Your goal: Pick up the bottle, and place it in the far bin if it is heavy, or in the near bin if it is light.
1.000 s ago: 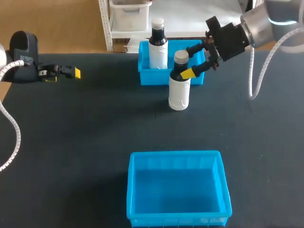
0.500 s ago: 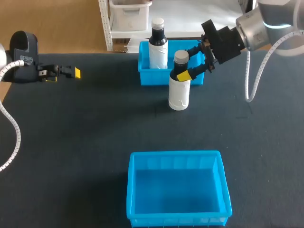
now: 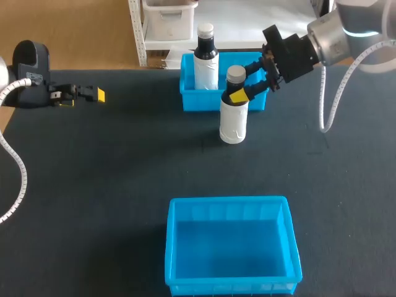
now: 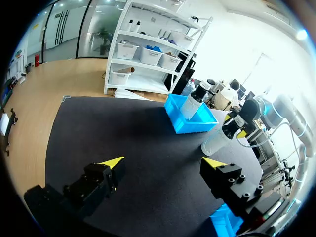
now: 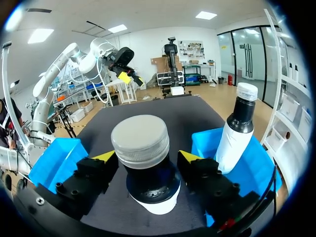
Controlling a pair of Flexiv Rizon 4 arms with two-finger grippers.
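The bottle (image 3: 234, 117) has a white body, a black shoulder and a grey cap. It stands upright on the table, just before the far blue bin (image 3: 257, 103). The right gripper (image 5: 148, 158) is at its neck; I cannot tell if it grips. The left gripper (image 4: 163, 161) is wide open, holding nothing.

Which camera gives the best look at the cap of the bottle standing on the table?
The right wrist view: the cap sits close and large, ridges clear. The head view shows it small from above; the left wrist view shows only a distant speck.
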